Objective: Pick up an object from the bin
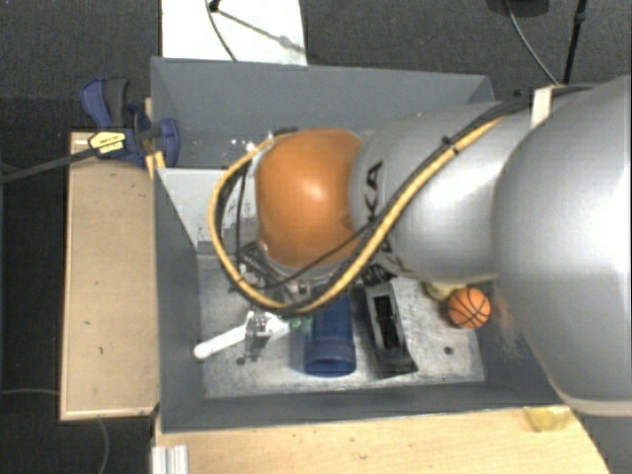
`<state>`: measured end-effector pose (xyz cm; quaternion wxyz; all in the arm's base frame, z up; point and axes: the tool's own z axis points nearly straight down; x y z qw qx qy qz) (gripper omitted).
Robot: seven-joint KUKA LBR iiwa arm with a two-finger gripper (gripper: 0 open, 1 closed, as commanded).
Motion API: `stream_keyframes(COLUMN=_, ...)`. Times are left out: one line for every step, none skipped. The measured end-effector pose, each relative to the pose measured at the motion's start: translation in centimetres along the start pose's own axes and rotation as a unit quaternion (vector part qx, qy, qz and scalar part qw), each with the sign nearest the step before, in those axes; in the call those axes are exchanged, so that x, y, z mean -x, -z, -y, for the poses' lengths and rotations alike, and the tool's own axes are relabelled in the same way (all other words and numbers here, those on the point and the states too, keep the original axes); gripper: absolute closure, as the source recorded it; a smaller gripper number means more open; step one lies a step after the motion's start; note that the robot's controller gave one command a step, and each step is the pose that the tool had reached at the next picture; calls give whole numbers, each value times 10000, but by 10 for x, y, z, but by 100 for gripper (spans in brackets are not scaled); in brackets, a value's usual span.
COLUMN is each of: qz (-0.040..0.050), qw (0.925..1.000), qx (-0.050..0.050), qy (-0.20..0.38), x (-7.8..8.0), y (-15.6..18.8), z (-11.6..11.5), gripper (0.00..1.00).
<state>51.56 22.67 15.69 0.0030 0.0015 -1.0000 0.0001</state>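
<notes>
The grey metal bin [188, 265] takes up the middle of the camera view, and the big silver arm [513, 215] reaches into it from the right and covers much of its floor. The arm's rounded orange wrist cover [301, 196] hangs over the bin's centre, with a yellow-and-black cable [222, 235] looped round its left side. On the bare floor in front of the cover stands a dark blue plastic cylinder [328, 342]. Its long axis runs toward the near wall. Just to its right lies a black oblong block [387, 336], set roughly parallel to the cylinder. Left of the cylinder lies a slim white plastic stick [219, 344]. Its long axis runs nearly across the bin, with the left end a little nearer the front wall and the right end pointing at the cylinder's top. A small orange ball with dark seams, like a toy basketball [469, 308], sits well apart at the right, close under the arm. The small metal gripper [259, 332] comes down from under the orange cover and meets the white stick right of the stick's middle, so most of the free length lies to the gripper's left. It crosses the stick's long axis rather than running along it. I judge that the coming lift turns on this relation, and a grip this far off-centre may let the left end droop. Whether the gripper is spread or pressed together on the stick cannot be told.
</notes>
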Motion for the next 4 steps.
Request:
stream_keyframes(qz=38, qw=10000, qx=8, qy=-26, x=2, y=4, z=1, gripper=0)
stream_keyframes(qz=56, qw=9998, qx=6, qy=170, x=21, y=-85, z=8, gripper=100)
stream_keyframes(qz=55, qw=9999, qx=7, qy=157, x=21, y=-85, z=8, gripper=100)
stream_keyframes(qz=72, qw=9998, qx=14, qy=206, x=7, y=98, z=40, gripper=100)
